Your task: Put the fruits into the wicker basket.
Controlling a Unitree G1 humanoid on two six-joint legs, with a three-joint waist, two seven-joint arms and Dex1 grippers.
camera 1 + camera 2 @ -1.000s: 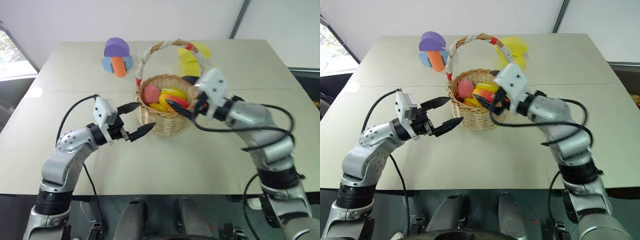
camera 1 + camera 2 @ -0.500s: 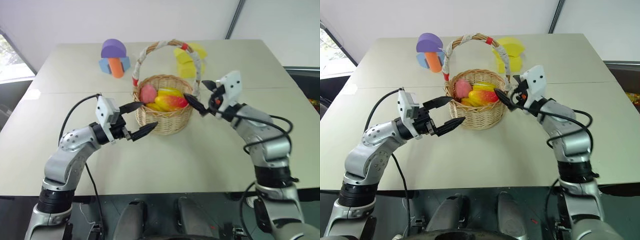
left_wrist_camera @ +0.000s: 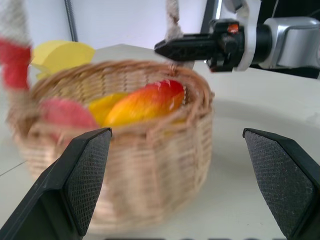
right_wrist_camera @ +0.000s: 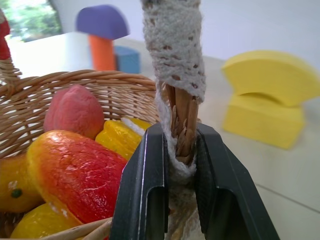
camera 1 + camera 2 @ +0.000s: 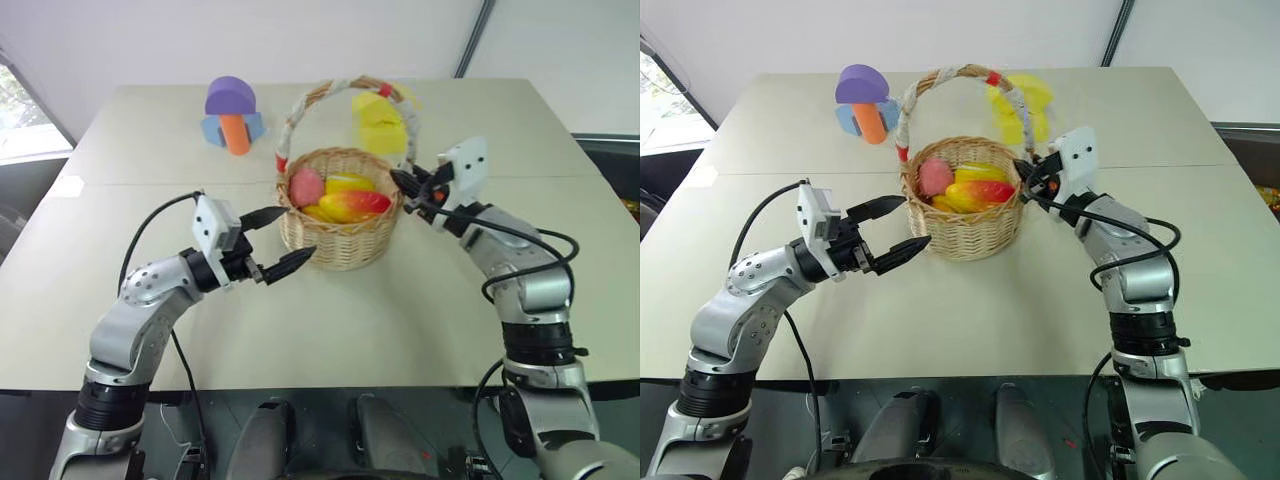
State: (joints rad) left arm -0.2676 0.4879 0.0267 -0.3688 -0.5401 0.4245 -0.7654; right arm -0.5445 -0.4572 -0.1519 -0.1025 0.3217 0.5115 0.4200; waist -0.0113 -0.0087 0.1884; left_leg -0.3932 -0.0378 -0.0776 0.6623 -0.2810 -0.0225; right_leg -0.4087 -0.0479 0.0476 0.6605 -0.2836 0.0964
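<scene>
Now the right pincer (image 4: 175,150) pinches the basket (image 5: 340,235) handle low down. The left pincer (image 5: 280,243) is wide open, empty, beside the basket. Fruits (image 5: 345,200) lie inside, mid-surface.

Woven tan wicker basket (image 5: 340,240) with rough strands, its handle (image 4: 172,30) wrapped in coarse white knitted cloth; glossy, smooth plastic-looking fruits (image 4: 75,175); matt foam-like blocks (image 4: 270,100); matt, smooth table (image 5: 400,320); textured black finger pads (image 3: 85,175).
</scene>
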